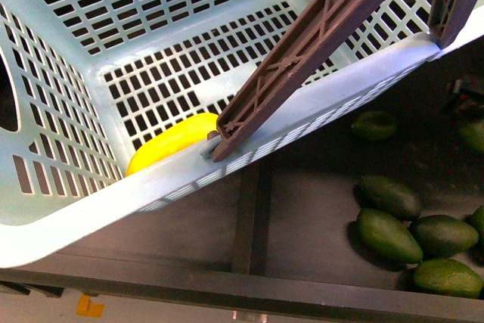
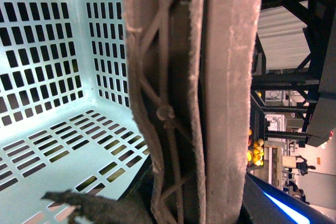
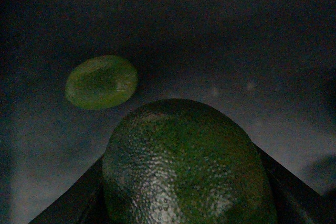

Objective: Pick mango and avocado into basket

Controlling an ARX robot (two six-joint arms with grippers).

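Note:
The turquoise basket (image 1: 68,209) fills the upper left of the front view, tilted. The yellow mango (image 1: 172,143) lies on its slotted floor against the near wall. My left gripper (image 2: 197,211) is shut on the basket's brown ribbed handles (image 2: 194,93), which also show in the front view (image 1: 302,51). My right gripper (image 3: 184,203) is shut on a dark green avocado (image 3: 184,166), held above a dark surface. In the front view only a dark part of the right arm (image 1: 467,96) shows at the right edge.
Several more avocados lie in a dark shelf tray at the right, one apart (image 1: 374,125) and a cluster nearer (image 1: 388,234). One loose avocado (image 3: 101,81) lies below the held one. A dark divider (image 1: 251,217) crosses the shelf below the basket.

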